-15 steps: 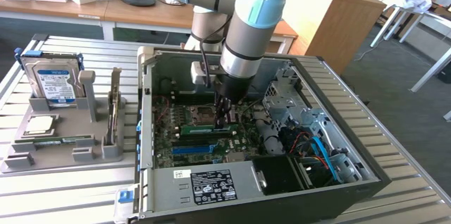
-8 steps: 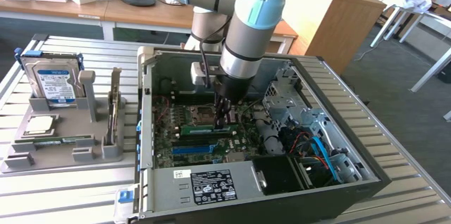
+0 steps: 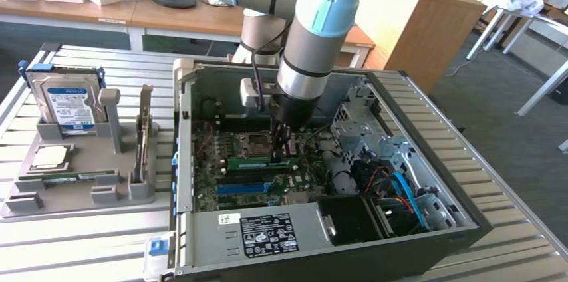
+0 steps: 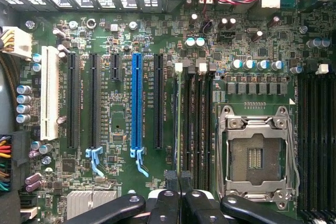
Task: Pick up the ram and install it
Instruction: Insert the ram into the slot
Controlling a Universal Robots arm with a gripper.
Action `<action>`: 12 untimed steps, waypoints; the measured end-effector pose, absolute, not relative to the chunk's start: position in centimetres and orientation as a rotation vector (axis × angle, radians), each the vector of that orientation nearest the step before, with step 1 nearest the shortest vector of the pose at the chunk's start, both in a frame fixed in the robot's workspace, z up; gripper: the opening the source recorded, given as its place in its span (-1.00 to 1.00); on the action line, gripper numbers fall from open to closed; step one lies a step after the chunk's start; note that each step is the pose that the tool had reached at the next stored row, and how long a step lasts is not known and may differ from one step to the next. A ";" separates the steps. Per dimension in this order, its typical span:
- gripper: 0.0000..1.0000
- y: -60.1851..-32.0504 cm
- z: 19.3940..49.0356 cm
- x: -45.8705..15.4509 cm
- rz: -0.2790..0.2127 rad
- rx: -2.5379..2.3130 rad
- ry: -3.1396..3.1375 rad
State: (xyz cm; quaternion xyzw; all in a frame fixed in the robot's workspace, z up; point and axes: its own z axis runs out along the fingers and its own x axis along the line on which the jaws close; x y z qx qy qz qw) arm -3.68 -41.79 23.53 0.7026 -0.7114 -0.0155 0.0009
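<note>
The ram [image 3: 253, 160] is a thin green strip standing on edge over the motherboard inside the open computer case [image 3: 199, 229]. In the wrist view I see the ram [image 4: 178, 119] edge-on as a narrow green line along the black memory slots [image 4: 197, 124]. My gripper [image 3: 282, 155] reaches straight down into the case and is shut on the strip's upper edge. In the wrist view my gripper [image 4: 178, 179] shows its black fingers [image 4: 170, 178] pressed together over the strip. I cannot tell whether the ram is seated in a slot or just above it.
An empty processor socket [image 4: 255, 156] lies beside the memory slots, and a blue expansion slot [image 4: 136, 103] on their other side. At the exterior view's left, a grey holder [image 3: 133, 192] carries a hard drive [image 3: 62, 99], a square silver chip [image 3: 50, 157] and a green strip [image 3: 76, 177]. Cables [image 3: 395, 185] fill the case's right side.
</note>
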 end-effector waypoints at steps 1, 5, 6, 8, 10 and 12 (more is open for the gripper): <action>-0.77 -41.8 23.5 -3.7 -0.049 2.206 -2.234; -0.77 -41.7 23.5 -3.7 -0.049 2.206 -2.233; -0.77 -41.7 23.5 -3.7 -0.049 2.206 -2.234; -0.77 -41.7 23.5 -3.7 -0.049 2.206 -2.233; -0.77 -41.7 23.5 -3.7 -0.049 2.206 -2.233; -0.77 -41.7 23.5 -3.7 -0.049 2.206 -2.234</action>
